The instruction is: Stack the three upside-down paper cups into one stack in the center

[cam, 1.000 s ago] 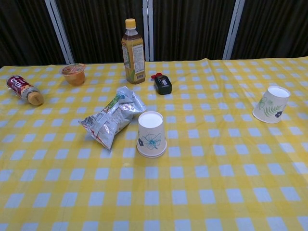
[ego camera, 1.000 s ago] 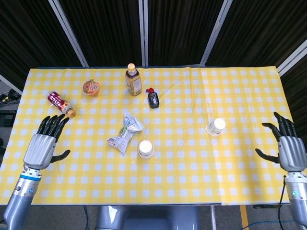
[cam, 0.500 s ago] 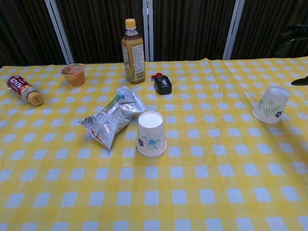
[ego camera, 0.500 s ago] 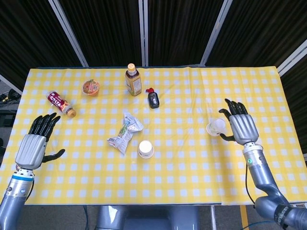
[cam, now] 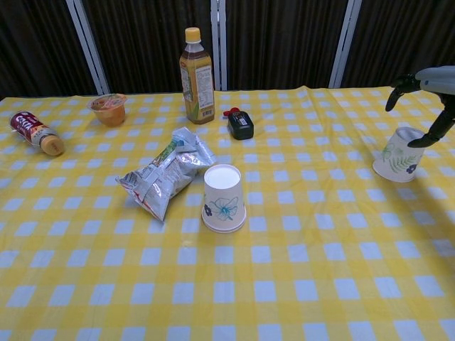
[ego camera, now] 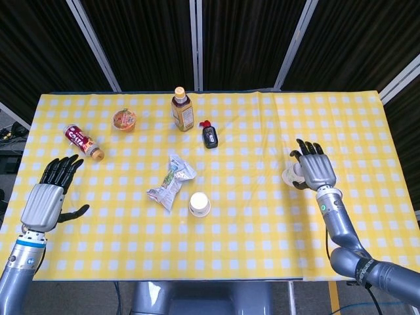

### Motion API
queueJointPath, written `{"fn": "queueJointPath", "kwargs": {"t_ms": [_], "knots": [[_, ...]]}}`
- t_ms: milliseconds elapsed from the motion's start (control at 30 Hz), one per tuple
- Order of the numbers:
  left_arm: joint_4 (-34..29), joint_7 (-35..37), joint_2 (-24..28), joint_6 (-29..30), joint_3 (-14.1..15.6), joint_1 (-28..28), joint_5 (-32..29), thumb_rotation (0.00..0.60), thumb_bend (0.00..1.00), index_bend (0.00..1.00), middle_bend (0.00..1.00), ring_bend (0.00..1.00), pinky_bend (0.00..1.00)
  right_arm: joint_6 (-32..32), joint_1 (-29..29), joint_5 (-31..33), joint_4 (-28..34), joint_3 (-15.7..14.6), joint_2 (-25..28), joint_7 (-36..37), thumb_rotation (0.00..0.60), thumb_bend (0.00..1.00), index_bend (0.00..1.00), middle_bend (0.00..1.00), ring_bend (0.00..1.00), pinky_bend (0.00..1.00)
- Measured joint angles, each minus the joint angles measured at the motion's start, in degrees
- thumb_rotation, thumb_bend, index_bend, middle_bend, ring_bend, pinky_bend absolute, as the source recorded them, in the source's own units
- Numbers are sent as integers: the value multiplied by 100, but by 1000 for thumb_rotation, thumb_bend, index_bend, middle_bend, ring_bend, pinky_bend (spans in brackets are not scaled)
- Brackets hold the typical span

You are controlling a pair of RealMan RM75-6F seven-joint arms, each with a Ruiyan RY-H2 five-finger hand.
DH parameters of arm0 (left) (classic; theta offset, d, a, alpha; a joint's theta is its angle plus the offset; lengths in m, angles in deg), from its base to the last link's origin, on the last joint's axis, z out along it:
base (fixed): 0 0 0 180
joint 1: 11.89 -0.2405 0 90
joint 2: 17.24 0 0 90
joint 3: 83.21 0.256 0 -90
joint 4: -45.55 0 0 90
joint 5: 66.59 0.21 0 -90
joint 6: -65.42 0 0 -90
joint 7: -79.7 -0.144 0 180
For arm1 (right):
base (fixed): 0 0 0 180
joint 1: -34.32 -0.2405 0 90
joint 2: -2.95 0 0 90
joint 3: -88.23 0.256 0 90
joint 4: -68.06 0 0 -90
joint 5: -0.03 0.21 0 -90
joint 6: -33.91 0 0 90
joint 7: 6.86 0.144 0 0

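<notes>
A table covered by a yellow-and-white checked cloth (ego camera: 249, 230) fills both views; a crease runs down the cloth on its right part, and a grey stand shows under the near edge in the head view. Behind the table hang dark pleated curtains (ego camera: 151, 39) crossed by pale metal rails (ego camera: 197, 42).

Taking the table's middle as the clock centre in the head view, one upside-down paper cup (ego camera: 200, 204) (cam: 224, 198) with a blue flower print stands at about 6 o'clock, close to centre. A second upside-down paper cup with a green leaf print (ego camera: 293, 175) (cam: 400, 154) stands at 3 o'clock, well apart from the first. Only these two cups show; a third cannot be made out.

The right hand (ego camera: 315, 169) (cam: 434, 92) hovers above and just right of the leaf-print cup, fingers spread wide and empty; whether the thumb touches the cup cannot be told. The left hand (ego camera: 49, 195) hangs over the near left part of the table at 8 o'clock, fingers apart, holding nothing.

A crumpled silver snack bag (ego camera: 171, 181) (cam: 165, 177) lies just beside the flower-print cup, at its 10 o'clock. A tea bottle with a yellow cap (ego camera: 182, 110) (cam: 196, 77) stands upright at 12 o'clock, with a small black object with a red part (ego camera: 209, 135) (cam: 240, 124) near it at 1 o'clock. An orange pudding cup (ego camera: 125, 120) (cam: 109, 109) sits at 11 o'clock, and a red-labelled bottle (ego camera: 83, 143) (cam: 35, 133) lies on its side at 10 o'clock.
</notes>
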Motion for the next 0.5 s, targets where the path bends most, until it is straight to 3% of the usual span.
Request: {"fn": "queueJointPath", "kwargs": {"t_ms": [500], "knots": [[-2, -22, -3, -168, -170, -126, 106, 600, 185, 21, 0, 0, 0, -245, -241, 432, -612, -223, -198, 10, 600, 181, 311, 0, 0, 0]]}}
